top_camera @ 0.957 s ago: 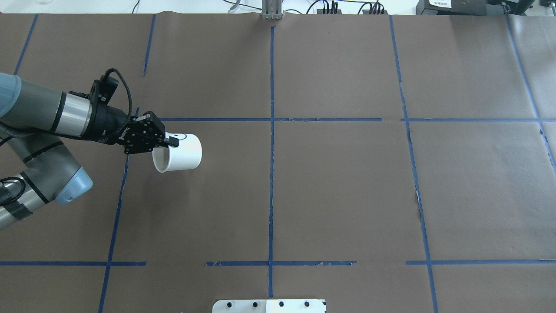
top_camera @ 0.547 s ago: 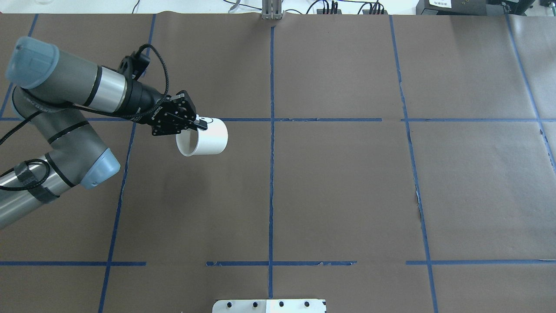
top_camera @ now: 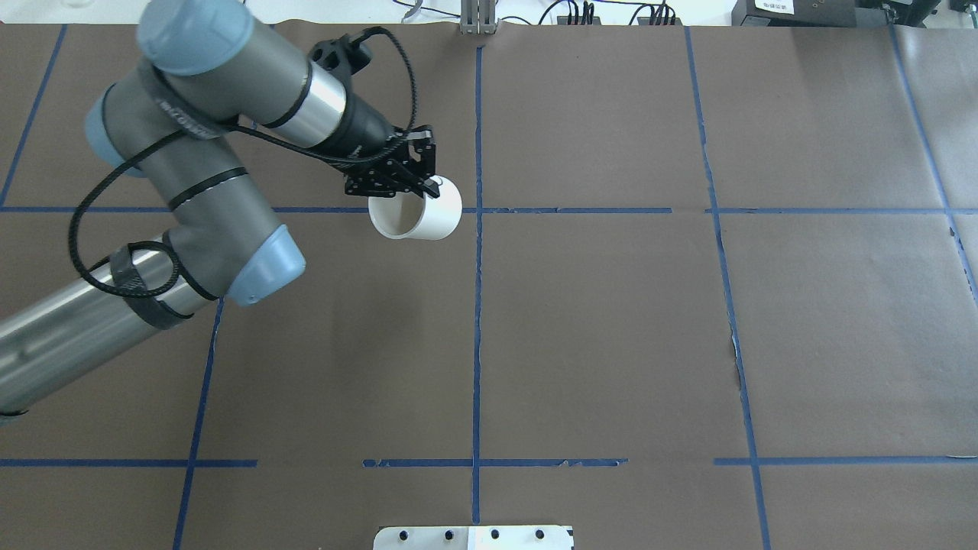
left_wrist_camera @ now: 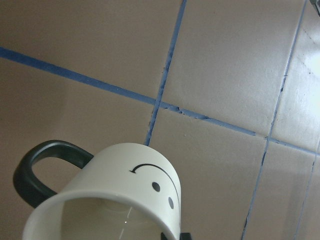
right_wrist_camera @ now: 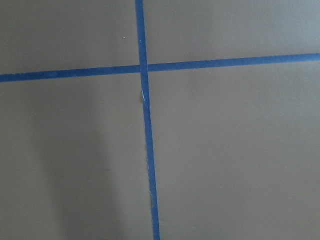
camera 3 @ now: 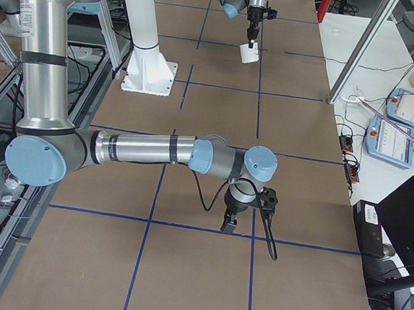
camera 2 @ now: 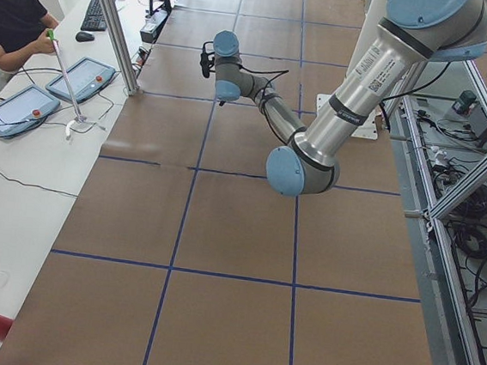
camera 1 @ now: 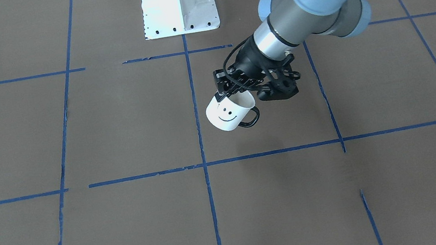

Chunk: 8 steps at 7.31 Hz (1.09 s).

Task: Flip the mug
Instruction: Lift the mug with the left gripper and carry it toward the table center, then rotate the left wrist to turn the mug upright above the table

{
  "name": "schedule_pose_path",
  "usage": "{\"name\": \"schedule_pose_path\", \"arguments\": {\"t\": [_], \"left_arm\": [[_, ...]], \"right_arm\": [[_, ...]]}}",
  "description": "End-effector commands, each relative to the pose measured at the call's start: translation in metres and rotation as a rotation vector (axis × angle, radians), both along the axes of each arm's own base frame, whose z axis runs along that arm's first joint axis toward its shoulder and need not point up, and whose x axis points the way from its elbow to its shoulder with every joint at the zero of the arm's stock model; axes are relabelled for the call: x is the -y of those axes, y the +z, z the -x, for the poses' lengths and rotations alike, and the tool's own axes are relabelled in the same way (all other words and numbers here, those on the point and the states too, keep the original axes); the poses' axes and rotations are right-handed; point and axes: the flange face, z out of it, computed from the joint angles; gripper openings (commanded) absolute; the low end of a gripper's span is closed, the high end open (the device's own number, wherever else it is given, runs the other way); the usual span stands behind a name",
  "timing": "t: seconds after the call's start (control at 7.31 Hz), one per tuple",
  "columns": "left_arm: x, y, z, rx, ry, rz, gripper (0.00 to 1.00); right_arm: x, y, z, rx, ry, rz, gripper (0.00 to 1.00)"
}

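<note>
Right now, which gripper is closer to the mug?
Left. The left gripper grips the mug by its rim. The right gripper is far from it, pointing down at the table toward the end on the robot's right.

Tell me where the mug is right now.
In the overhead view the mug hangs tilted from the left gripper, clamped at its rim, just left of the far centre tape crossing.
</note>
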Motion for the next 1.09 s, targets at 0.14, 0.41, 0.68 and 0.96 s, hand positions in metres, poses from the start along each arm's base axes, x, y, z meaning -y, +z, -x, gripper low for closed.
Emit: {"name": "schedule_pose_path", "arguments": {"t": [0.14, 0.41, 0.68, 0.96], "left_arm": [[-0.021, -0.062, -0.059, 0.269, 0.047, -0.224, 0.00], [-0.041, -0.054, -0.091, 0.414, 0.143, -0.443, 0.00], [-0.045, -0.055, -0.120, 0.445, 0.183, -0.442, 0.00], [-0.039, -0.077, -0.137, 0.528, 0.251, -0.433, 0.00]], "right_arm": [[0.000, -0.001, 0.000, 0.000, 0.000, -0.002, 1.00], [0.000, -0.001, 0.000, 0.000, 0.000, -0.002, 1.00], [0.000, -0.001, 0.000, 0.000, 0.000, -0.002, 1.00], [0.000, 0.000, 0.000, 0.000, 0.000, 0.000, 1.00]]}}
